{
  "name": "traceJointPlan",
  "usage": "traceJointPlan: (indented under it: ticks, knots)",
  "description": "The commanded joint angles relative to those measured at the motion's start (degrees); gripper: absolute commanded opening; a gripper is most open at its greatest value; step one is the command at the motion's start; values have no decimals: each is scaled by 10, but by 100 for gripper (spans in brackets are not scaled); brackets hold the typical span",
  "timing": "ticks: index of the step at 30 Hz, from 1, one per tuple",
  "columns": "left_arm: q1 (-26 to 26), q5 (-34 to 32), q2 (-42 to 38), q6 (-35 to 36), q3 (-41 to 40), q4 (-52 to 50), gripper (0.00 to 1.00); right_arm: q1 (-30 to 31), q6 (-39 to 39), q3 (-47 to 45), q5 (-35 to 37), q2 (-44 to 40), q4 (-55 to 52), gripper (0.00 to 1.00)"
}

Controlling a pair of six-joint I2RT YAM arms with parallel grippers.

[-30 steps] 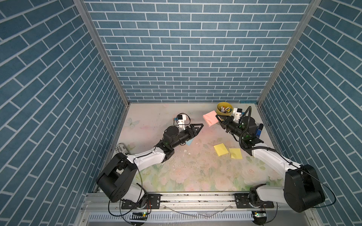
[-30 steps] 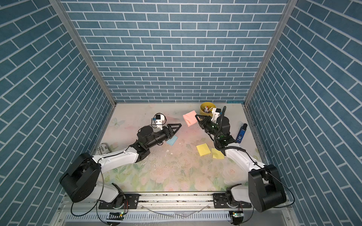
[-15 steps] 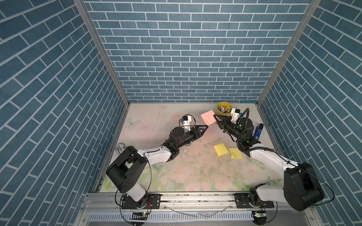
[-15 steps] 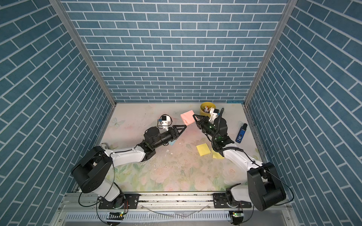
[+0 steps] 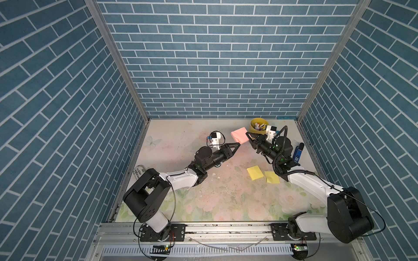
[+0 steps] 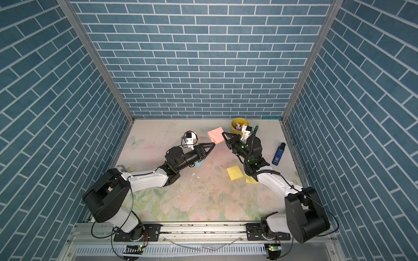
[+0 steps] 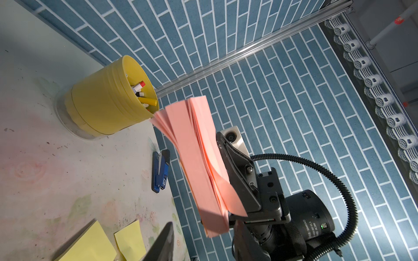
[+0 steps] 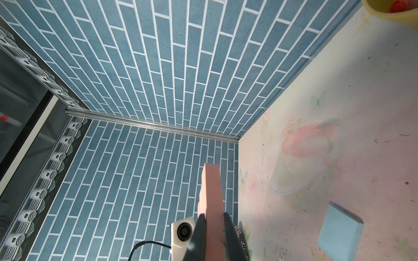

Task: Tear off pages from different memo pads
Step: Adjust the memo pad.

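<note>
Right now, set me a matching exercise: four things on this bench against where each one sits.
Things:
1. pink memo pad
2. yellow memo pad
3. blue memo pad
4. yellow cup

Places:
A. flat on the table beside a loose yellow page
B. by the back wall
C. clamped in the right end effector, off the table
D. on the table, partly under the left arm

Pairs: 1-C; 2-A; 3-D; 4-B

Both top views look down from high above my base rail, facing the far wall, taking in my whole table [image 5: 226, 203]. My left wrist camera looks close along its fingers, rightward at the pink pad [image 7: 199, 162]. My right wrist camera faces left, sharing that pad [image 8: 211, 192].
</note>
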Motion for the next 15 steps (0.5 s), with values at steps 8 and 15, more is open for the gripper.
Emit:
traceJointPlan:
  ticks: [8, 15]
  knots:
    - [10, 17, 28, -30, 14, 60, 36, 7, 45, -17, -4, 7, 65, 0]
    - [11, 21, 28, -28, 13, 65, 30, 7, 86, -36, -7, 19, 108, 0]
